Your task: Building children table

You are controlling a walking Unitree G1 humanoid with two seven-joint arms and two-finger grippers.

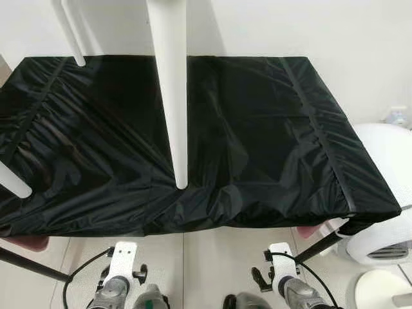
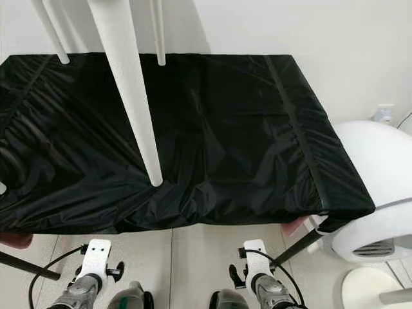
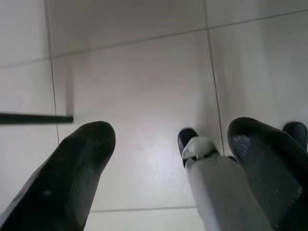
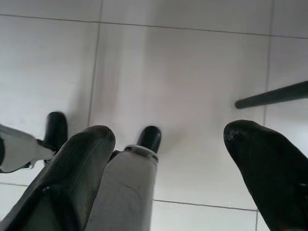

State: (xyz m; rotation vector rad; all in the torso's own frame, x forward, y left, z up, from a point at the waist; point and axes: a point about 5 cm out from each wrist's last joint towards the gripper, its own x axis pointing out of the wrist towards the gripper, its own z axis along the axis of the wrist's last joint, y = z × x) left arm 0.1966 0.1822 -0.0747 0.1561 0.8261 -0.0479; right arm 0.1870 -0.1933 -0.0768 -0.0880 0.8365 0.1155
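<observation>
While both arms hang low over the tiled floor [image 3: 144, 86], the left end effector [image 3: 168, 163] and right end effector [image 4: 168, 163] each have their two black fingers spread apart, released, gripping nothing. Ahead stands a tabletop draped in a wrinkled black cover [image 1: 257, 141]. Resting on it is the children's table, upright by the look of it, its white legs pointing down: one leg [image 1: 170, 90] rises near the cover's near edge at the middle, another leg [image 1: 13, 181] at the near left, and thinner-looking ones [image 1: 69, 29] at the far left. A white rounded appliance [image 1: 386, 193] sits at the right.
</observation>
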